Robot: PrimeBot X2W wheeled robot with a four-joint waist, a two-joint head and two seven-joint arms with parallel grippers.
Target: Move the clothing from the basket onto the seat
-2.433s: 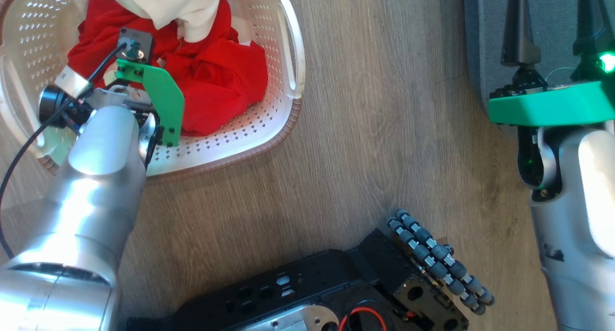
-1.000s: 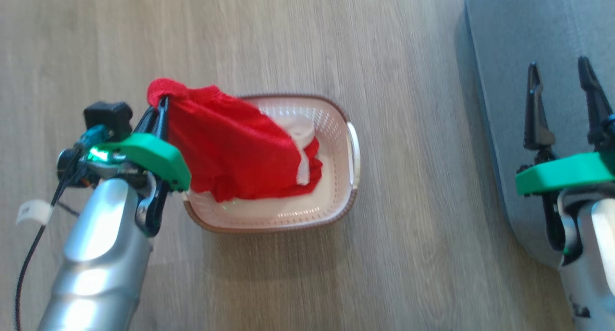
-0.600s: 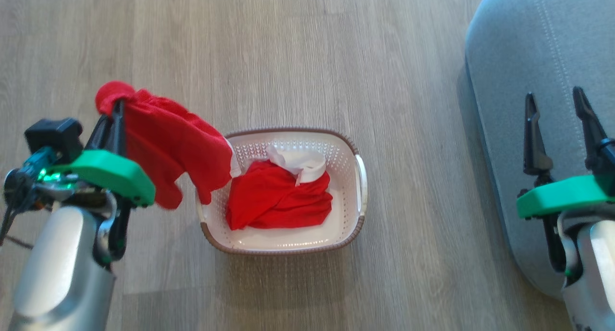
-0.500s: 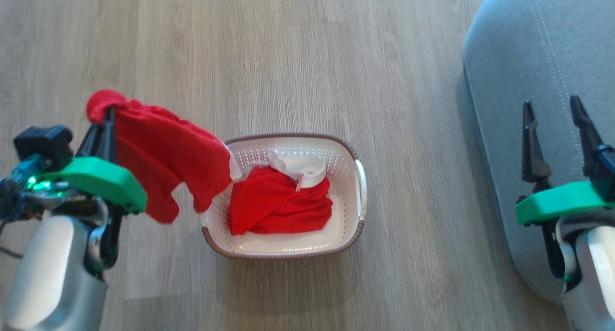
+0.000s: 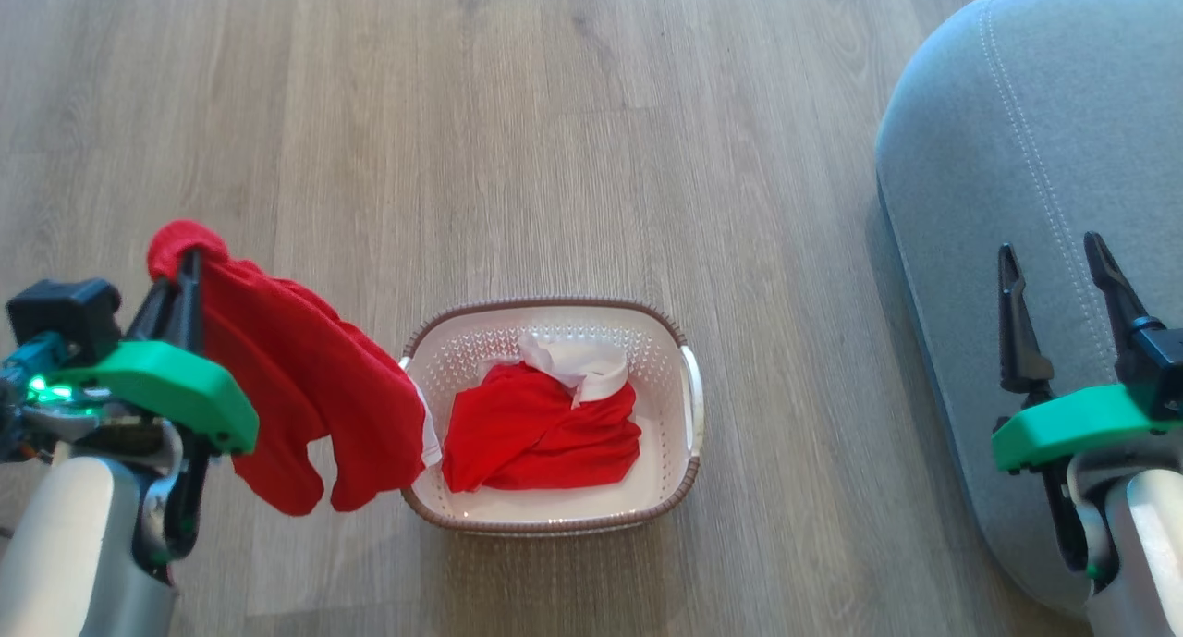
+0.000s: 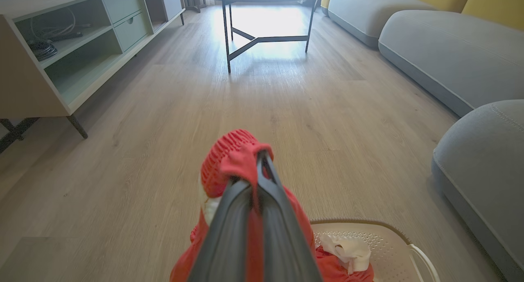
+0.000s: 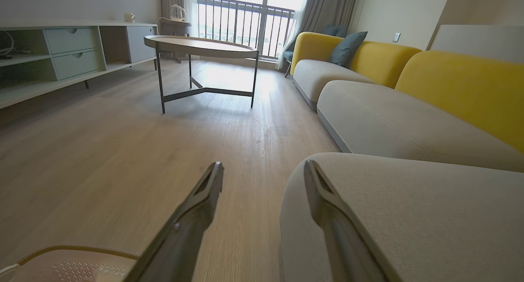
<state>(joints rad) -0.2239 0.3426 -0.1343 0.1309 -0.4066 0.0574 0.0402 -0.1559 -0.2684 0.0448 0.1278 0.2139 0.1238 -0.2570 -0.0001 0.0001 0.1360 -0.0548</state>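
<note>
At the lower left of the head view, the left gripper (image 5: 191,265) pinches a red garment (image 5: 305,406), which hangs beside the basket (image 5: 554,302) (more clothing (image 5: 541,429) lies inside it). The grey seat (image 5: 1017,110) fills the far right, so the carry must run rightward across the basket. The right gripper (image 5: 1050,249), fingers spread and empty, hovers over the seat's edge, far nearer.

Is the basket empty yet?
Not empty. A red garment with a white cloth part lies bunched inside the basket. A second red garment hangs from the left gripper.
</note>
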